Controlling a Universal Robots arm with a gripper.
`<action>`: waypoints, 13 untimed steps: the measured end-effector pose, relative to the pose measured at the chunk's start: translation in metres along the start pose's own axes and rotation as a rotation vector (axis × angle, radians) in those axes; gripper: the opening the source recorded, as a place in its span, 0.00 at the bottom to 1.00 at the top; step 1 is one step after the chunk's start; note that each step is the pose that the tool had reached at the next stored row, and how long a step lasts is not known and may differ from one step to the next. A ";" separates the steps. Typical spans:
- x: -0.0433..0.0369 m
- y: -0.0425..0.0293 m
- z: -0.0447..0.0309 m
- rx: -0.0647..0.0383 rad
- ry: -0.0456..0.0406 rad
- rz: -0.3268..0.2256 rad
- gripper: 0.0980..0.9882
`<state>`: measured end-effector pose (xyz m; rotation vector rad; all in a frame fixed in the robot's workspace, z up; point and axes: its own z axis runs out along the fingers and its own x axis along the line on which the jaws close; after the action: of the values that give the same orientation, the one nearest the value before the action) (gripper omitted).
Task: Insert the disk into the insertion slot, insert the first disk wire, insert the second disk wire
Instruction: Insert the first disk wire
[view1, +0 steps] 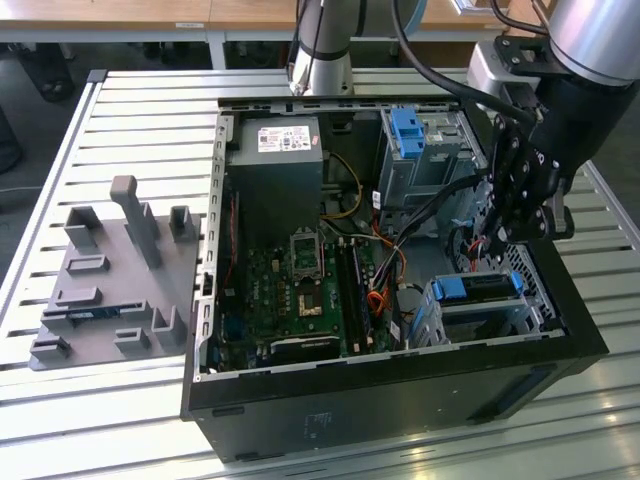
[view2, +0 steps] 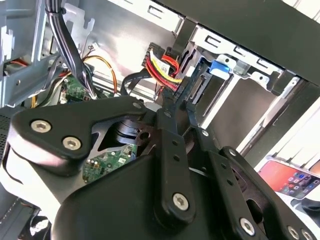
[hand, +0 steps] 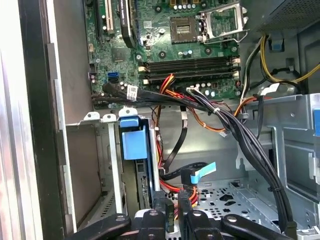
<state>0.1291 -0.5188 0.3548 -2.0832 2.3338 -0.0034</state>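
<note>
Disk wire (view2: 162, 62), its black plug (hand: 169, 209) not yet pinched in my narrow claw (hand: 171, 217), hangs just beside the insertion slot (view1: 440, 322), where the disk (view1: 478, 288) already sits. I judge a tilted plug or a taut wire could jam it short of seating.

slatted metal table (view1: 130, 110) carries open black computer case (view1: 400, 400); grey fixture tray (view1: 105, 300) just beside, exterior view's left.
</note>
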 end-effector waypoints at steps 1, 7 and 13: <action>-0.0003 -0.0025 0.0005 -0.001 0.0003 0.000 0.17; -0.0008 -0.0052 0.0033 0.001 0.0222 0.006 0.17; -0.0028 -0.0059 0.0073 -0.003 0.0281 0.032 0.17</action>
<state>0.1353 -0.5167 0.3476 -2.0603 2.3840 -0.0294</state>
